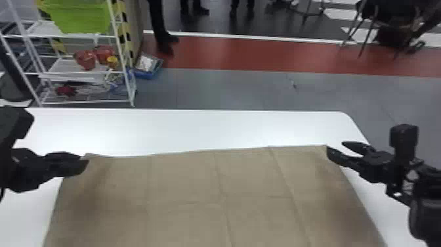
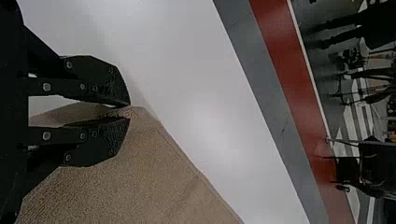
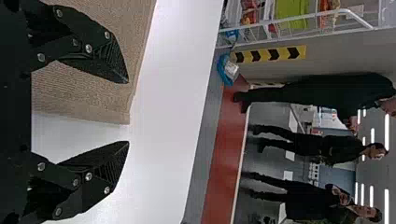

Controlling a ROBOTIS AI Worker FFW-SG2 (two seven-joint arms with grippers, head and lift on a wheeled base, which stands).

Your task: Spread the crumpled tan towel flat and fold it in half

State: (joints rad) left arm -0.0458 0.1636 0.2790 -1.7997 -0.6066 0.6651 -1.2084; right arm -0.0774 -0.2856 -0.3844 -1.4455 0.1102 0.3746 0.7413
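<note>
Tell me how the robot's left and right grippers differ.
The left gripper pinches a corner of the tan towel, while the right gripper holds nothing. The left one's fingers are close together; the right one's are spread wide. Both are black and two-fingered.

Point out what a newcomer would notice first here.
First, the tan towel, spread broadly over the white table. Next, the black grippers at its far corners: the left gripper shut on one, the right gripper open at the other. Then the bright green bin on the rack, upper left in the head view.
</note>
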